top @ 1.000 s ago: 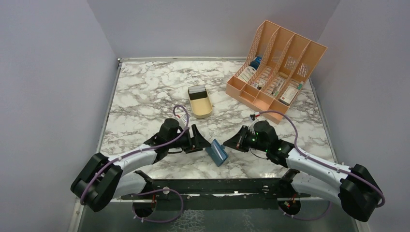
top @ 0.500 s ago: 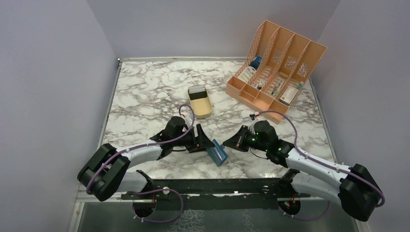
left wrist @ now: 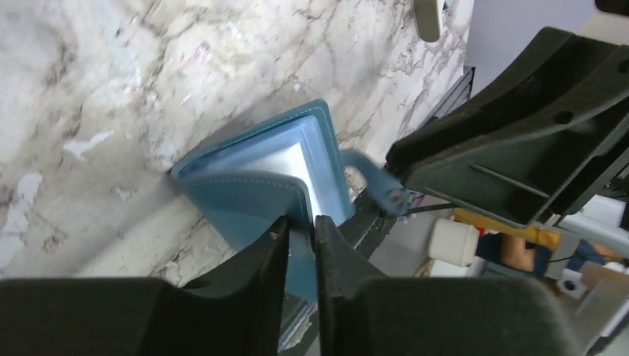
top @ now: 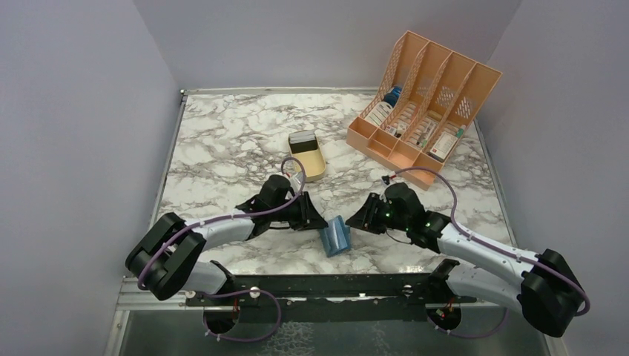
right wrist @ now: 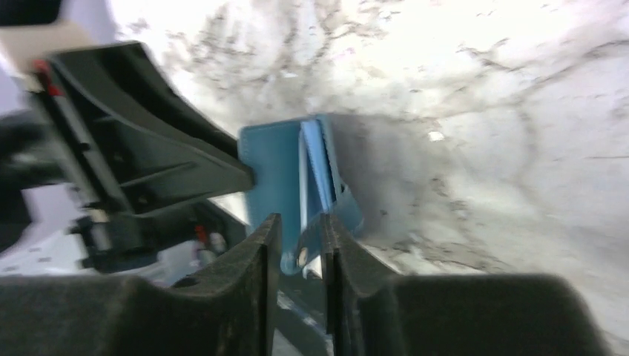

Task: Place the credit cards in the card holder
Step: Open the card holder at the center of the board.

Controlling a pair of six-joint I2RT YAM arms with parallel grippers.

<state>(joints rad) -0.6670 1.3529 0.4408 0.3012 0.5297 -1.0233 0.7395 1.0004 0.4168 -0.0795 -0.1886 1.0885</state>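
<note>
On a marble table (top: pixel 222 141) with an orange file rack (top: pixel 426 104) at far right and a tan tray (top: pixel 310 154) mid-table, the left gripper (left wrist: pixel 300 226) pinches one teal cover of the card holder (top: pixel 335 237), which stands half-open on edge near the front. The right gripper (right wrist: pixel 300 226) is at the small strap on its other cover, and whether it grips cannot be told. The credit cards (top: pixel 302 138) seem to lie in the tray's far end, well apart; if the right side slips, the holder may flop shut or topple, hiding its pockets.
</note>
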